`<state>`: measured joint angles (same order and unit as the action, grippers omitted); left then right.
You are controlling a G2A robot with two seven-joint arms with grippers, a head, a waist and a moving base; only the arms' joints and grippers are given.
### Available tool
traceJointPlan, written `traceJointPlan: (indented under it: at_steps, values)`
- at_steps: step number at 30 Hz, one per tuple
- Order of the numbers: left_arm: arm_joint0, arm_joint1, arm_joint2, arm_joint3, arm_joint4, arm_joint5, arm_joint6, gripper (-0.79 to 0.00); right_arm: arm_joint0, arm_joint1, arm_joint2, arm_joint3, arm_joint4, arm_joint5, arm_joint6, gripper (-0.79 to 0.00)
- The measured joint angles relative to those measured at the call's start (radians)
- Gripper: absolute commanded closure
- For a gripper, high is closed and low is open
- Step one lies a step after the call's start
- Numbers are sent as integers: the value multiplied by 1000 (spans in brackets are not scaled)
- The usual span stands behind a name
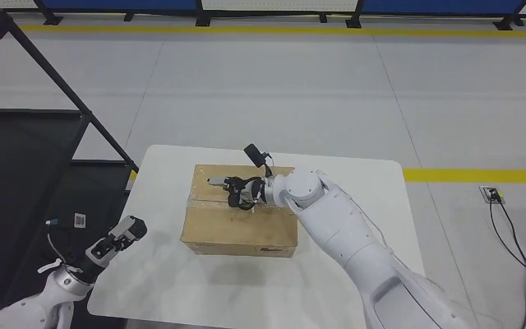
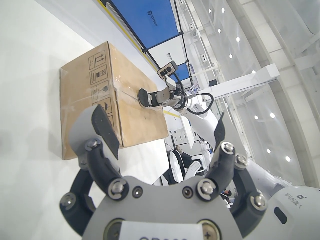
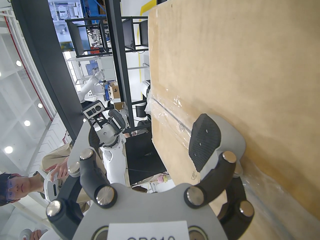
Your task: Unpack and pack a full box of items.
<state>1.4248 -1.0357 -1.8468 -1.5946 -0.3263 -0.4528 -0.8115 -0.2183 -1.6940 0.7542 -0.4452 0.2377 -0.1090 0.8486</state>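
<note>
**Top view:** Your cardboard box (image 1: 238, 230) sits shut mid-table (image 1: 362, 185), clear tape over the flap seam. R gripper (image 1: 228, 189) is down on the box top at the seam, jaws spread, nothing held. L gripper (image 1: 130, 230) hangs by the table's near-left edge, well apart from the box.

**L wrist view:** L gripper (image 2: 162, 136) has jaws released and nothing between them. The box (image 2: 145, 121) lies ahead on the table, w/ the R gripper (image 2: 143, 98) on its top.

**R wrist view:** R gripper (image 3: 150, 146) is wide open. One pad (image 3: 205, 141) lies against the box top just beside the clear tape (image 3: 170, 116). The other finger is up in the air above the box top.
</note>
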Motion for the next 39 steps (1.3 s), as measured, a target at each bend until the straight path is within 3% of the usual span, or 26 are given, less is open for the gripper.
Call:
traceJointPlan:
  at_steps: [9, 16, 22, 39]
  values:
    - [-14, 3, 20, -9, 12, 6, -3, -785, -129, 96, 102, -254, -99, 107, -18, -785]
    - [-20, 6, 34, -14, 19, 10, -1, -785, -290, 176, 216, -551, -216, 249, -14, -785]
    - [-23, 8, 41, -16, 24, 9, -1, -785, -397, 218, 303, -728, -299, 352, -48, -785]
    - [-30, 16, 40, -4, 19, 11, -2, -785, -422, 251, 400, -726, -300, 405, -58, -785]
